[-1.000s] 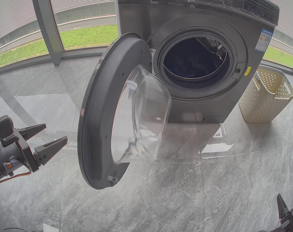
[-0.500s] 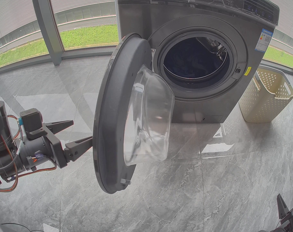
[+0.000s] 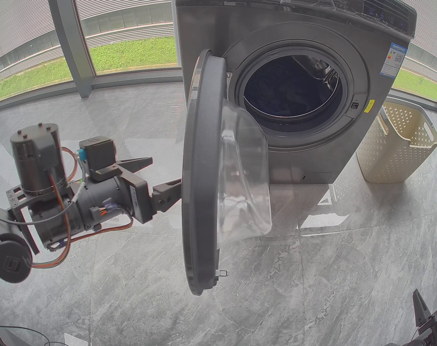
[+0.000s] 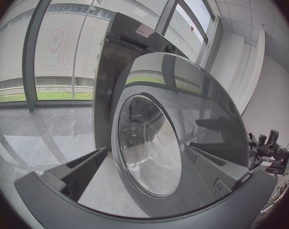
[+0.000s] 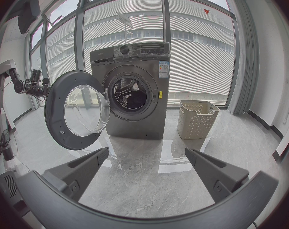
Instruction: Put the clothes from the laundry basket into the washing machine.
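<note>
The grey washing machine (image 3: 295, 25) stands with its round door (image 3: 202, 169) swung half open, edge-on to me in the head view. Dark clothes (image 3: 285, 97) lie inside the drum. The cream laundry basket (image 3: 401, 142) sits on the floor to the right of the machine; I see nothing inside it. My left gripper (image 3: 164, 174) is open at the door's outer face, with one finger (image 3: 168, 193) against it. In the left wrist view the door (image 4: 170, 137) rises close between the fingers (image 4: 77, 172). My right gripper (image 3: 432, 294) is open and low at the right, far from the machine (image 5: 131, 93).
Glossy grey marble floor (image 3: 300, 284) spreads in front of the machine with free room. Tall windows (image 3: 127, 25) run behind and to the left. The basket (image 5: 197, 118) stands close to the machine's right side.
My left arm has moved right against the door's outer face, and the door has swung further toward the drum opening. The right gripper has stayed put.
</note>
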